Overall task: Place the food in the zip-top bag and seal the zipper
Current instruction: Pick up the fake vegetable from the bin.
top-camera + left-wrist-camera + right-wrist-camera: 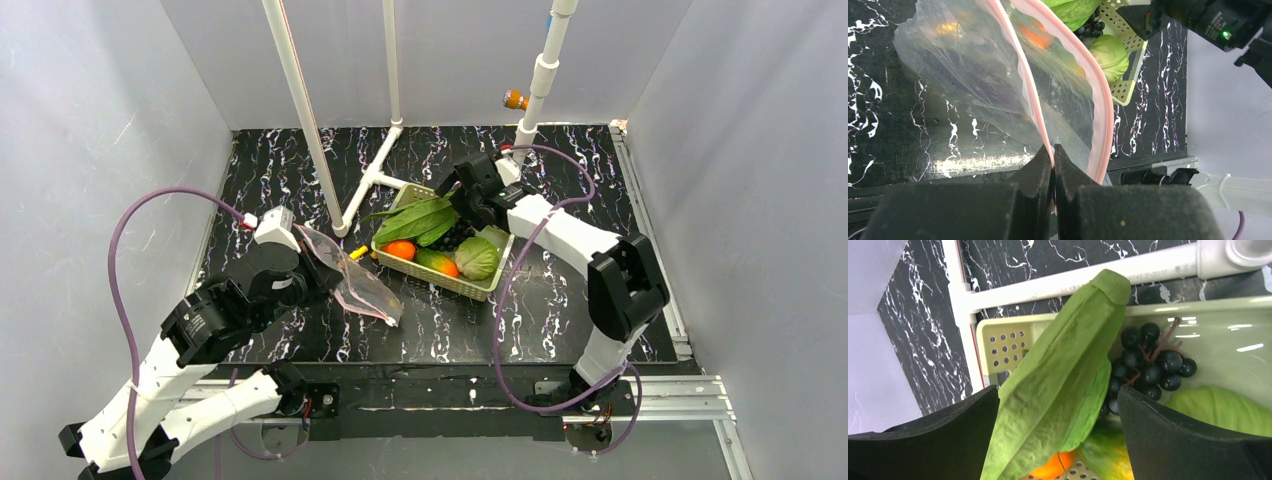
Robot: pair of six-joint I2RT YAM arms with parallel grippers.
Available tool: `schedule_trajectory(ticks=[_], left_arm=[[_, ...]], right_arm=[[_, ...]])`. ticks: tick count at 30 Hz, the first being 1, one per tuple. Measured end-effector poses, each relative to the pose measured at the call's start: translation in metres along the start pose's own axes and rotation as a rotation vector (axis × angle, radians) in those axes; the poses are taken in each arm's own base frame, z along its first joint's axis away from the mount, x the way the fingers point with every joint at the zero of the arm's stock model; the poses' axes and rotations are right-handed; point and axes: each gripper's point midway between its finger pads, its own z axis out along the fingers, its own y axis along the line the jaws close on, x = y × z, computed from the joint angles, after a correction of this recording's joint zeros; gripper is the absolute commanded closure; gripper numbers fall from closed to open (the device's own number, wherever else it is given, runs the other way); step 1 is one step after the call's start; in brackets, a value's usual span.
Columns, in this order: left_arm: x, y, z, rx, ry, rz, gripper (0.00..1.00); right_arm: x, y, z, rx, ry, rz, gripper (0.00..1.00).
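Observation:
My left gripper (1053, 149) is shut on the pink zipper (1023, 75) of the clear zip-top bag (350, 282), holding its mouth up off the table. A dark purplish long shape (978, 85) shows through the bag wall, seemingly the eggplant. The green leaves (1063, 380) lie across the yellow-green basket (470, 287). My right gripper (1057, 390) hangs open over the leaves (415, 218), one finger on each side. The pale-green cabbage (477, 257) sits at the basket's near right end, also visible as cabbage (1108, 52) in the left wrist view.
The basket also holds dark grapes (1148, 360), an orange fruit (399, 249) and a green-orange fruit (438, 262). White pipes (300, 110) rise and lie just behind the basket. Grey walls close in the black marbled table (560, 300) on three sides.

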Motion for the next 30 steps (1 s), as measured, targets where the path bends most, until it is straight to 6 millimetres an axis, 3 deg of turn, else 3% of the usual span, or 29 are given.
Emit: schedule_trajectory(ticks=[6, 17, 24, 27, 30], left_arm=[[0.002, -0.005, 0.002, 0.015, 0.014, 0.000, 1.00], [0.002, -0.004, 0.001, 0.013, 0.017, 0.005, 1.00], [0.003, -0.003, 0.001, 0.012, 0.018, 0.006, 1.00], [0.002, -0.003, 0.000, 0.013, 0.017, 0.005, 1.00], [0.002, -0.002, -0.002, 0.014, 0.015, 0.004, 1.00]], right_arm=[[0.003, 0.004, 0.022, 0.012, -0.011, -0.001, 0.09], [0.000, 0.011, 0.036, -0.018, -0.042, 0.013, 0.19], [0.004, 0.009, 0.043, -0.011, -0.039, 0.017, 0.14], [0.004, 0.009, 0.043, -0.008, -0.037, 0.020, 0.23], [0.004, 0.010, 0.042, -0.012, -0.035, 0.020, 0.45]])
